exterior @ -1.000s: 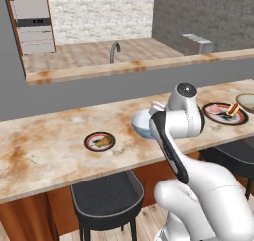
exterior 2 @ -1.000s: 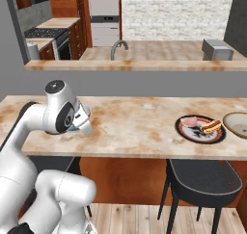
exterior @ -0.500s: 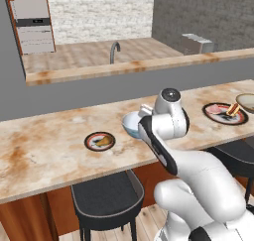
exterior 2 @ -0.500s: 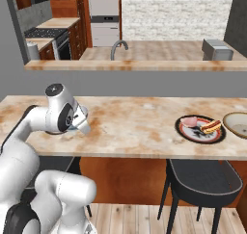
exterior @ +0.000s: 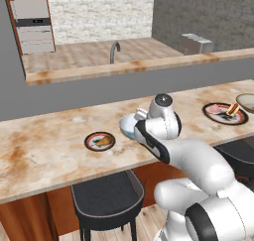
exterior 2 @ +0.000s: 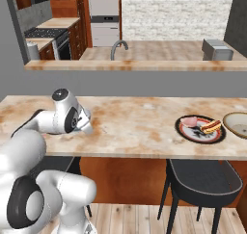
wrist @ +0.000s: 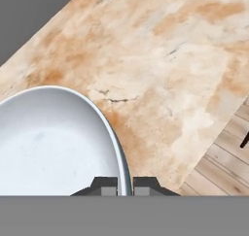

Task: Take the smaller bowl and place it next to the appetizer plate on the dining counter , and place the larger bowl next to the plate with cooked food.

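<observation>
The smaller bowl (exterior: 127, 126), white inside (wrist: 53, 143), is over the dining counter (exterior: 44, 155), just right of the appetizer plate (exterior: 99, 141) with its red rim and yellowish piece. My gripper (wrist: 125, 186) is shut on the bowl's rim, one finger inside and one outside. In the left base view the hand (exterior: 159, 120) sits at the bowl's right side. The larger bowl (exterior 2: 236, 123) rests at the counter's far right, touching the plate with cooked food (exterior 2: 200, 128). Whether the held bowl touches the counter I cannot tell.
Dark stools (exterior: 106, 198) (exterior 2: 202, 177) stand under the counter's front edge. Behind the counter runs a raised ledge (exterior: 129, 69), with a sink faucet (exterior: 114, 51) and a toaster (exterior: 197, 42) on the worktop beyond. Bare counter stretches between the hand and the cooked-food plate.
The arm has swung left along the counter with the bowl in its grip, bringing the bowl from mid-counter close to the appetizer plate. The other dishes have not moved.
</observation>
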